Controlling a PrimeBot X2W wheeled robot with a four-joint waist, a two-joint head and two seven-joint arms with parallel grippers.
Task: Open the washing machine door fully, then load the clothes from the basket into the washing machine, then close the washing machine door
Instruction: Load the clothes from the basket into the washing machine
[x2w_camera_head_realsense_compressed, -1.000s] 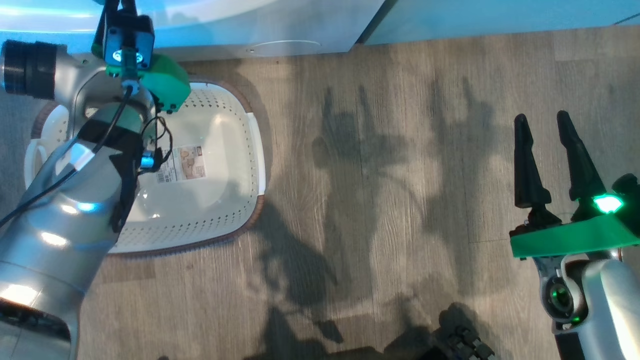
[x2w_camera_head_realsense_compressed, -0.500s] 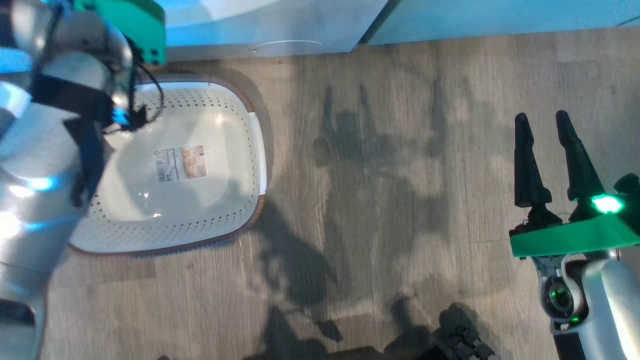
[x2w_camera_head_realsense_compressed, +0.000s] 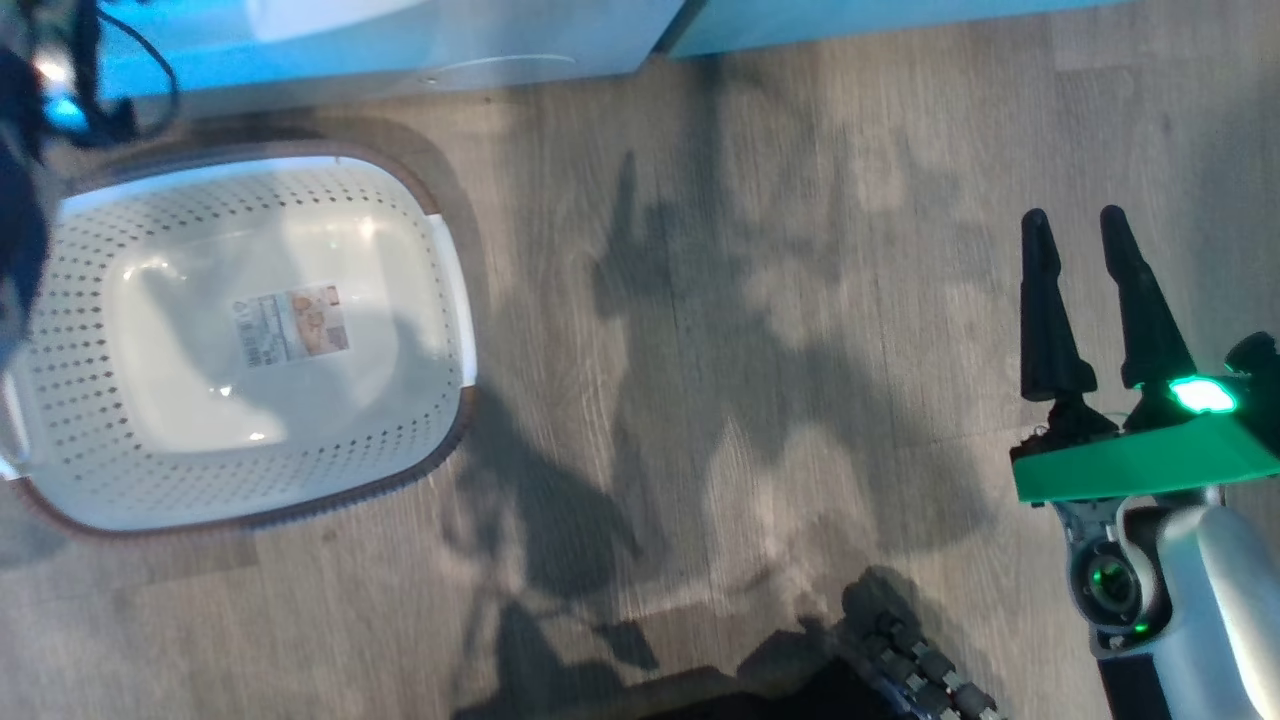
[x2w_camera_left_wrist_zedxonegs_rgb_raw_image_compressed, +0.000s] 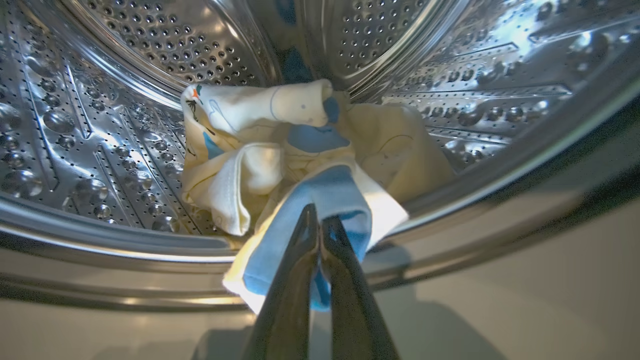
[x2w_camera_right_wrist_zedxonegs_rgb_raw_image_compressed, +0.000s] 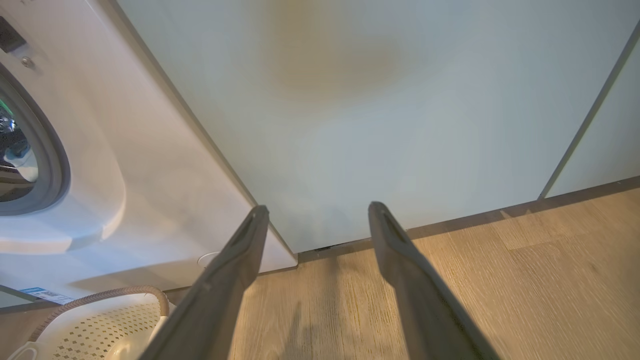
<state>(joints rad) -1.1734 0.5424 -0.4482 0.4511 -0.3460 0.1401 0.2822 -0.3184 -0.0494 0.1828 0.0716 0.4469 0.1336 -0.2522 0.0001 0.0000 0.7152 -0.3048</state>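
Note:
In the left wrist view my left gripper (x2w_camera_left_wrist_zedxonegs_rgb_raw_image_compressed: 320, 220) is shut on a blue piece (x2w_camera_left_wrist_zedxonegs_rgb_raw_image_compressed: 332, 200) of the clothes (x2w_camera_left_wrist_zedxonegs_rgb_raw_image_compressed: 250, 150) at the lip of the washing machine's steel drum (x2w_camera_left_wrist_zedxonegs_rgb_raw_image_compressed: 150, 55). The pale yellow and cream garments lie bunched inside, and the blue end hangs over the rim. The basket (x2w_camera_head_realsense_compressed: 400, 440) stands on the floor with only its label inside, and its corner also appears as the basket (x2w_camera_right_wrist_zedxonegs_rgb_raw_image_compressed: 110, 320) beside the washing machine (x2w_camera_right_wrist_zedxonegs_rgb_raw_image_compressed: 125, 150). My right gripper (x2w_camera_head_realsense_compressed: 1073, 215) hovers open over bare floor, far right of the basket. The washing machine door is out of view.
Pale green cabinets (x2w_camera_right_wrist_zedxonegs_rgb_raw_image_compressed: 375, 100) stand right of the washer. Wooden floor (x2w_camera_head_realsense_compressed: 750, 350) stretches between the basket and my right gripper. My dark base (x2w_camera_head_realsense_compressed: 900, 680) sits at the bottom edge. A dark part of my left arm (x2w_camera_head_realsense_compressed: 25, 180) crosses the top left corner.
My left arm has lifted from over the basket up towards the washer, uncovering the basket. The head camera has shifted, sliding the scene leftward. The right gripper has stayed open and still.

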